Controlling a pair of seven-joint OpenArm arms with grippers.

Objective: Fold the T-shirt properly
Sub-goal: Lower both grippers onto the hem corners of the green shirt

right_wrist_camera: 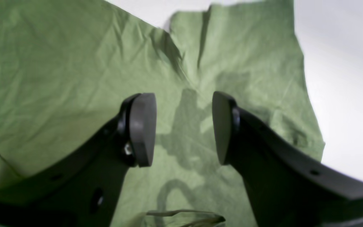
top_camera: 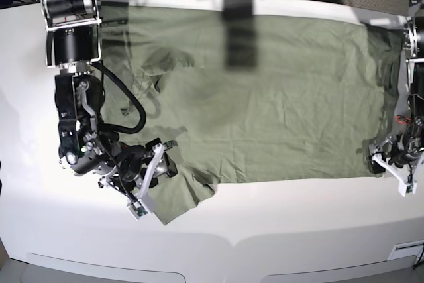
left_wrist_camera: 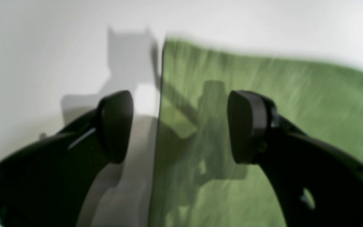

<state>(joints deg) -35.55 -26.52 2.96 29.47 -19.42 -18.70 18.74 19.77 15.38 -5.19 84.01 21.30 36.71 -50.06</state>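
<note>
T-shirt (top_camera: pixel 265 97): one, sage green, lying spread and wrinkled across the white worktop (top_camera: pixel 278 217); one sleeve (right_wrist_camera: pixel 247 56) showing ahead of the right fingers.
Left gripper (left_wrist_camera: pixel 180 126): one, hovering at the shirt's straight edge; fingers (left_wrist_camera: pixel 247 126) standing wide apart, gripping nothing; one finger over bare worktop, the other over green cloth, the edge running between them.
Right gripper (right_wrist_camera: pixel 184 127): one, hanging over the sleeve end of the shirt; fingers (right_wrist_camera: pixel 142 129) parted to a middling gap, nothing pinched between them; green cloth filling the space under and ahead of them.
Arms: two, sitting at opposite ends of the shirt, well apart.
Shadows: one per gripper, falling on the cloth just beyond the fingers.
</note>
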